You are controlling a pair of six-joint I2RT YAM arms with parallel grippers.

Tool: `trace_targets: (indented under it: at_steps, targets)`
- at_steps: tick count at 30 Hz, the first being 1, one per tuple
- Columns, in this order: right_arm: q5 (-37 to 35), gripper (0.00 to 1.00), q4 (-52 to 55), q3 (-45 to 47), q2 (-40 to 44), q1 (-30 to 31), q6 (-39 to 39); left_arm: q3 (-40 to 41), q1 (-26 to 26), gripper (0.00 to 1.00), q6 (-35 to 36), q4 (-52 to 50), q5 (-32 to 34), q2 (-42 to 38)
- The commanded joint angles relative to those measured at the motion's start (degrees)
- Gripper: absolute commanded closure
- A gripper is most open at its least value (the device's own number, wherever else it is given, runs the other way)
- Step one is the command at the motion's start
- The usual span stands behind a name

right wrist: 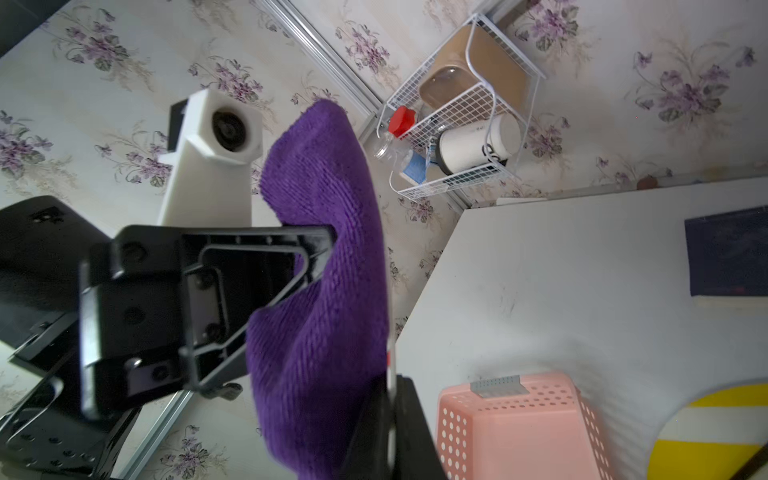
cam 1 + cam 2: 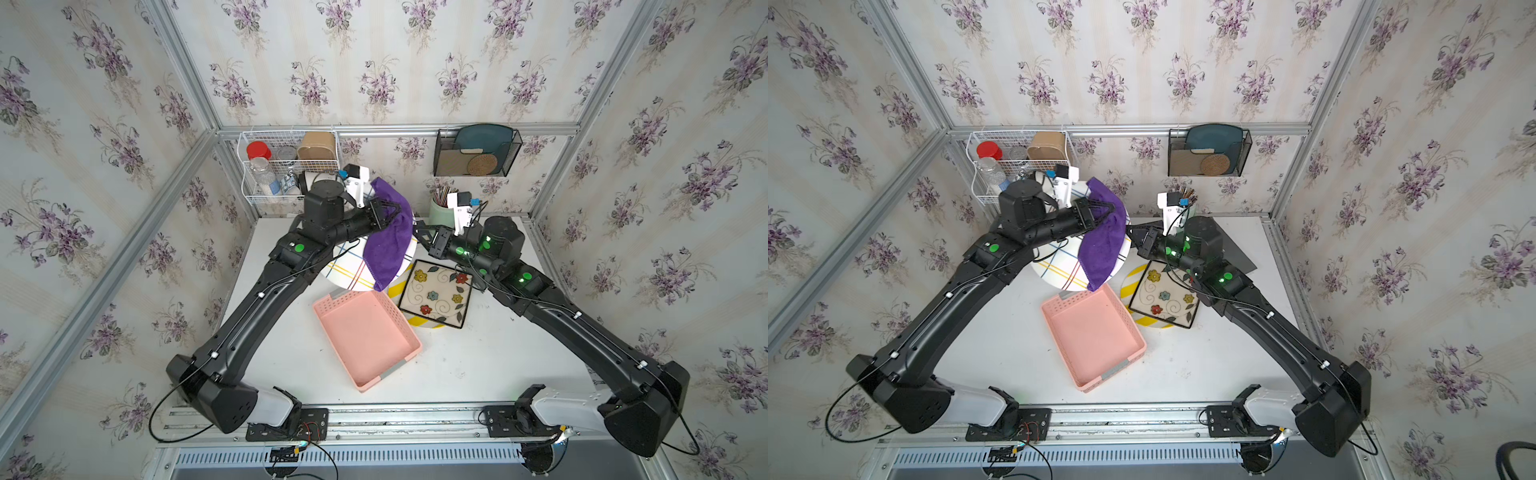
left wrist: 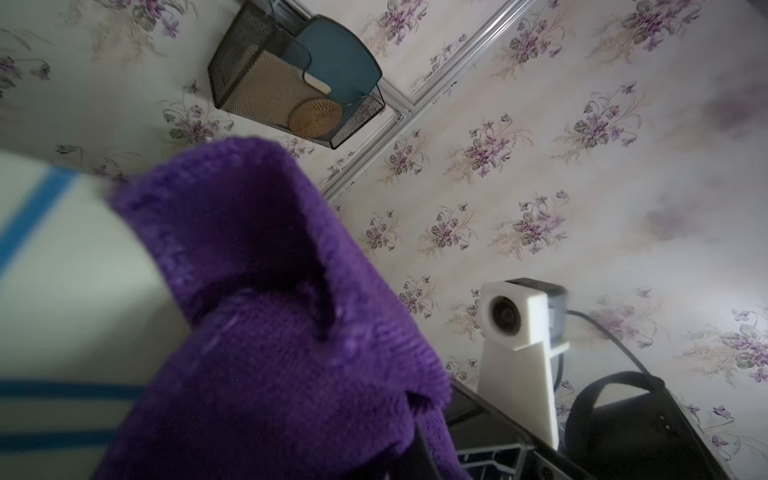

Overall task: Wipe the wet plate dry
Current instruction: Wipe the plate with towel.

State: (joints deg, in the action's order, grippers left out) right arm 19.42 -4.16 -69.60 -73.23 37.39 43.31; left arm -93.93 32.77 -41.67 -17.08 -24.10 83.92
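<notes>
Gripping the striped plate (image 2: 347, 272) by its rim with the right gripper (image 2: 417, 231), jaws closed on the edge, raised and tilted just beyond the far end of the pink basket (image 2: 365, 338). Pinching the purple cloth (image 2: 386, 249) in the left gripper (image 2: 384, 212), clamped on the fabric, against the plate's face. Hiding much of that face under cloth and left arm. Fingertips lost in the folds. Plate only a blur in the left wrist view.
</notes>
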Motion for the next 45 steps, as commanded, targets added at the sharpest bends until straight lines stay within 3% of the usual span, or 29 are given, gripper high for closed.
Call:
trace_targets:
  at_steps: [1,4,7,11,14,18,22,24,27,30,32,38,41,45]
  targets:
    - [1.68,1.0,-8.66,-0.28,1.52,-0.92,1.18,-1.0,-0.87,1.0,-0.65,1.1,1.31,-0.92]
    - [2.4,1.0,-9.91,1.94,3.66,-4.95,3.65,-1.67,-5.24,1.0,-1.0,-3.15,7.15,-4.9]
    - [3.03,1.0,-8.02,2.22,4.96,-4.98,0.48,-4.43,-7.53,1.0,2.13,-8.68,10.89,-6.26]
    - [3.68,1.0,-7.42,1.37,4.35,-1.93,-1.64,-4.21,-6.48,1.0,2.29,-8.49,7.32,-4.51]
    - [2.58,1.0,-10.04,1.01,4.3,-2.43,0.32,-0.86,-2.64,1.0,2.14,-4.39,6.01,-3.8]
    - [2.8,1.0,-11.03,-2.07,3.97,-9.34,3.64,-1.04,-0.97,1.0,2.67,-3.63,5.52,-3.57]
    - [4.01,1.0,-12.81,0.19,6.46,-16.82,7.76,-2.68,-4.73,1.0,4.61,-6.93,7.88,-6.6]
    - [5.21,1.0,-12.11,0.49,7.37,-17.78,7.33,-2.58,-6.61,1.0,4.67,-8.32,7.66,-7.68]
    - [8.08,1.0,-13.17,0.48,7.37,-15.76,6.96,-1.99,-7.2,1.0,4.15,-9.1,5.1,-7.54]
    - [7.43,1.0,-13.19,0.67,6.7,-11.35,5.7,0.6,-6.3,1.0,-0.76,-0.16,-3.81,-5.58]
    - [7.02,1.0,-13.2,0.62,5.83,-9.26,5.32,0.04,-5.77,1.0,-1.73,2.61,-5.46,-4.1]
    - [2.37,1.0,-10.15,0.94,8.33,-10.49,3.07,-11.28,-11.57,1.0,4.58,-12.24,5.15,-1.52]
    - [3.94,1.0,-9.05,0.48,8.22,-10.29,0.91,-13.24,-13.15,1.0,7.72,-13.97,5.62,-1.3]
    - [5.12,1.0,-7.77,-1.05,6.16,-5.92,-1.81,-12.29,-11.28,1.0,8.54,-8.13,-7.21,0.58]
